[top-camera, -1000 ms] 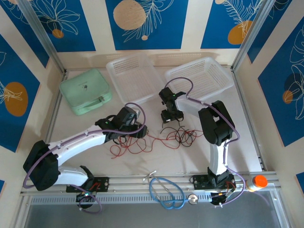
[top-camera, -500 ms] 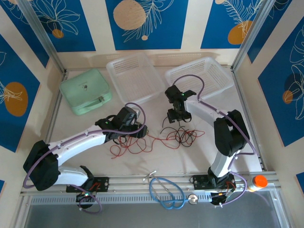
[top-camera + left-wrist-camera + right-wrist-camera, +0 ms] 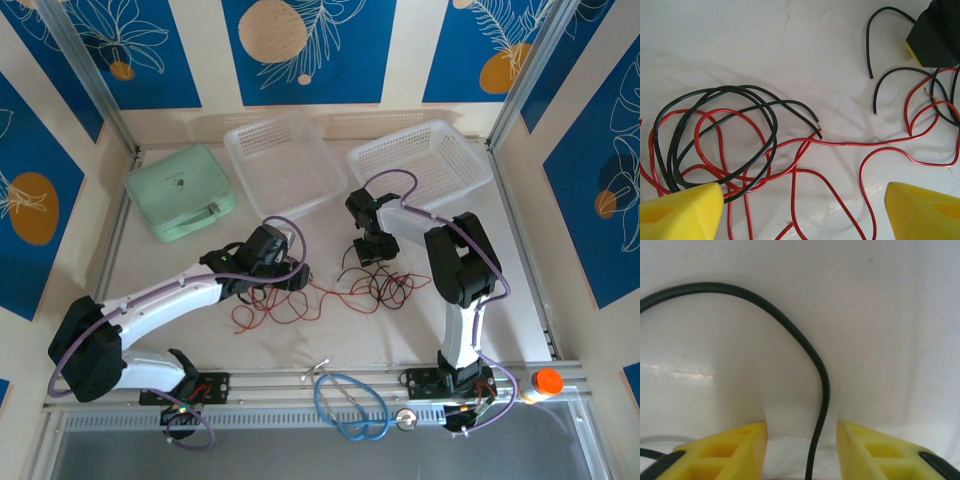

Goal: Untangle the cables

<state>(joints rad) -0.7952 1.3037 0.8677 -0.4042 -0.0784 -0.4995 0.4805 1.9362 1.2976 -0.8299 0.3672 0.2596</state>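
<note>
I see red and black cables (image 3: 725, 145) lying in loose tangle on counter (image 3: 160, 260). Left hand (image 3: 802, 200) wide open above it. Right hand (image 3: 801, 432) straddles one black wire (image 3: 822, 375), fingers (image 3: 725, 450) not pinching yet. Wires look light, limp, springy; I would grip near free end.

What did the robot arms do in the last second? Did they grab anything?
The right end effector slid a little to the right. It is open and now straddles a black cable, with nothing gripped yet. The left end effector, open over the cables, did not move, and the cables lie as before.
</note>
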